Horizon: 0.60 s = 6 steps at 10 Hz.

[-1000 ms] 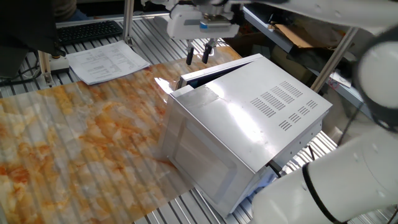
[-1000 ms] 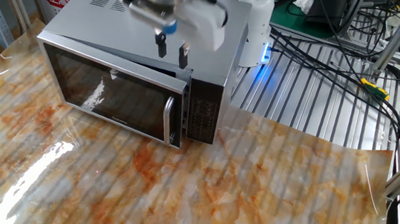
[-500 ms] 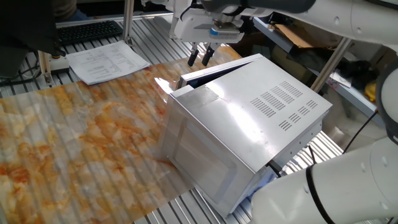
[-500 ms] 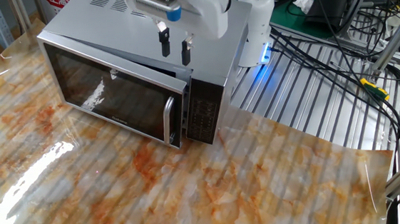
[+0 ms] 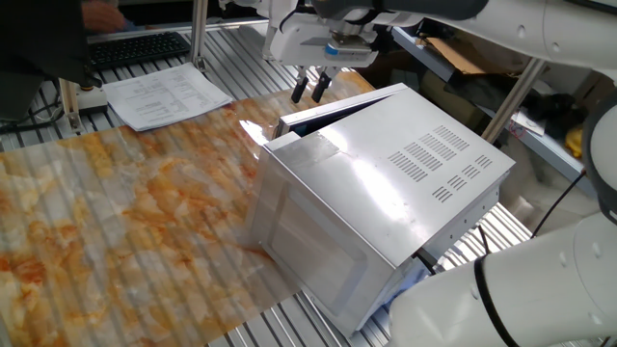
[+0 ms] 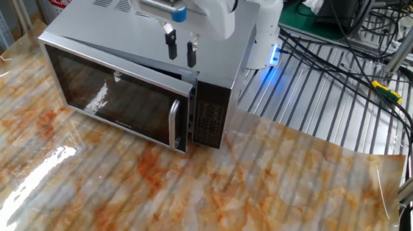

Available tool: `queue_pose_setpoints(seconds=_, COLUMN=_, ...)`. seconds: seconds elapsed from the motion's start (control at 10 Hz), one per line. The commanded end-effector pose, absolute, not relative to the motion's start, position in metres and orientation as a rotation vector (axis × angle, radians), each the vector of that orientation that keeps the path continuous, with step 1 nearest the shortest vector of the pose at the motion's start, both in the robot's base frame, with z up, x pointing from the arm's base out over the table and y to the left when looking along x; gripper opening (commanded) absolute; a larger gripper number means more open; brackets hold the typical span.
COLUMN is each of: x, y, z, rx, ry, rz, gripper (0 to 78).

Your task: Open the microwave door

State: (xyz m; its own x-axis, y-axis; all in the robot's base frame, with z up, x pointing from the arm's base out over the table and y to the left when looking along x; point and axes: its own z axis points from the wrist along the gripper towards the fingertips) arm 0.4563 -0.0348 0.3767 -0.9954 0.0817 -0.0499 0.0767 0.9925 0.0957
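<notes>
The microwave (image 5: 386, 193) is a large silver-white box with vent slots in its top, also seen from the front in the other fixed view (image 6: 81, 26). The microwave door (image 6: 117, 100) has a dark window and a silver handle (image 6: 175, 124) at its right end. It stands slightly ajar, and shows edge-on in one fixed view (image 5: 337, 104). My gripper (image 6: 180, 49) hangs just above the door's top edge near the handle end, fingers apart and empty. It shows in one fixed view (image 5: 309, 90) beyond the box.
An orange marbled cloth (image 5: 116, 212) covers the table. Papers (image 5: 164, 94) and a keyboard (image 5: 135, 46) lie at the far side. The control panel (image 6: 210, 115) is right of the door. Cables (image 6: 333, 39) lie on the slatted surface behind.
From one second ago to half a second ago the gripper shifted slightly over the door's top edge. Since then nothing has moved; the door stays slightly ajar.
</notes>
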Motion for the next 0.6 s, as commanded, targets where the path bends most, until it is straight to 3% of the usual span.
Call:
queue_pose_setpoints(seconds=0.1, x=0.4568, y=-0.0347, z=0.3779, rx=0.100, ry=3.078, rz=0.149, gripper=1.2)
queue_pose_setpoints(seconds=0.6, x=0.4568, y=-0.0347, z=0.3780, rx=0.115, ry=3.083, rz=0.148, gripper=1.2)
